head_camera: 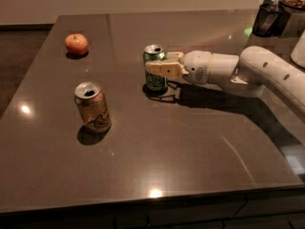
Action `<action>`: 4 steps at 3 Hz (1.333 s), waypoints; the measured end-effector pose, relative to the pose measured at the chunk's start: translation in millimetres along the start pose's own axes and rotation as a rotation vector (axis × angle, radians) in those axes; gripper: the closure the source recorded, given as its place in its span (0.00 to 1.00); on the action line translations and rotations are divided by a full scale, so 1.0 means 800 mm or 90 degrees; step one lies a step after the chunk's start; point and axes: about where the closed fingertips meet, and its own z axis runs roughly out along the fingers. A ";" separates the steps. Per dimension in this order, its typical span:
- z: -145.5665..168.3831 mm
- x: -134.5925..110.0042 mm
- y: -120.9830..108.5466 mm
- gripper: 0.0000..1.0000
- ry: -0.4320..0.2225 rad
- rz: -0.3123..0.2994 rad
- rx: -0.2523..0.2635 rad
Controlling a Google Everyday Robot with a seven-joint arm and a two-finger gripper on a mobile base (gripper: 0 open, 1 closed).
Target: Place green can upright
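Green can [156,82] upright, being released by the end effector [157,67]
The end effector opens around it from the right; the can's long axis is vertical, base at the counter [190,151].

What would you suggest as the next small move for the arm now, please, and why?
Probably keep opening the end effector and let go. The green can stands upright, its base seemingly resting on the table, and the end effector opens around its middle, reaching in from the right side of the view. With the can upright, release, already under way, looks like the only step not yet finished.
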 end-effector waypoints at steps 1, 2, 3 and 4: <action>0.004 -0.001 0.002 0.35 -0.001 -0.001 -0.004; 0.007 -0.001 0.003 0.12 -0.001 -0.001 -0.007; 0.010 -0.002 0.005 0.00 -0.001 -0.001 -0.010; 0.010 -0.002 0.005 0.00 -0.001 -0.001 -0.010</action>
